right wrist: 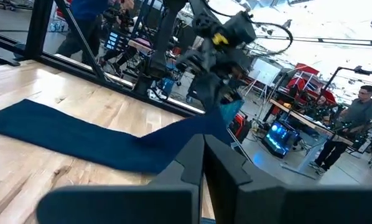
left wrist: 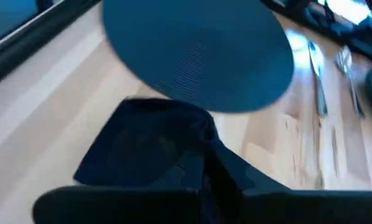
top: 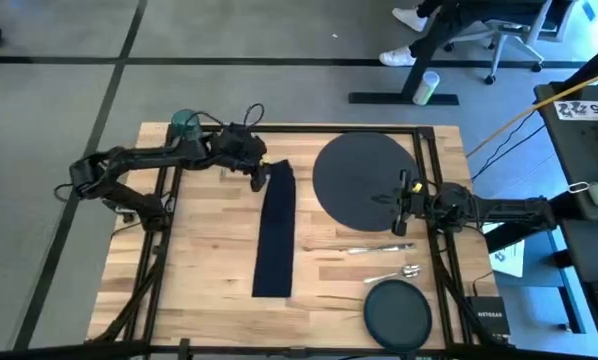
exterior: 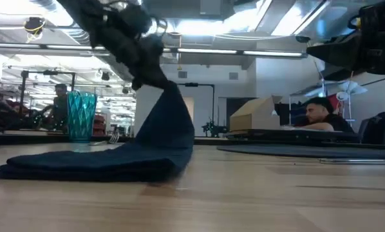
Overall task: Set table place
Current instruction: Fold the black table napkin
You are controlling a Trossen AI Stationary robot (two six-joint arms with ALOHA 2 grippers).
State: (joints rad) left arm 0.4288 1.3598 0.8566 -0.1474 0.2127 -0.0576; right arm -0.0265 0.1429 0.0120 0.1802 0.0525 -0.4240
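Nearest the front edge of the pale butcher-block wooden table (top: 209, 250) lies the small dark round plate (top: 398, 314), toward the right side. Just beyond it rest the silver pieces of cutlery: a spoon or fork (top: 394, 272), then a longer silver piece (top: 369, 249) lying crosswise; which piece is which cannot be told.

Down the middle of the table runs the long navy cloth napkin (top: 275, 232), flat on the wood for most of its length. Its far end is lifted off the surface and pinched in the left gripper (top: 260, 178), whose fingers are closed on the cloth; in the low view the fabric rises from the flat part up to that gripper (exterior: 141, 76).

To the right of the napkin, farther back, sits the large dark grey round charger (top: 365, 180), flat on the table and apart from the napkin. The right gripper (top: 397, 203) hangs over the charger's right edge; its fingers look closed together with nothing between them.

At the far left corner stands the teal ribbed cup (top: 185, 123), upright, just behind the left arm.
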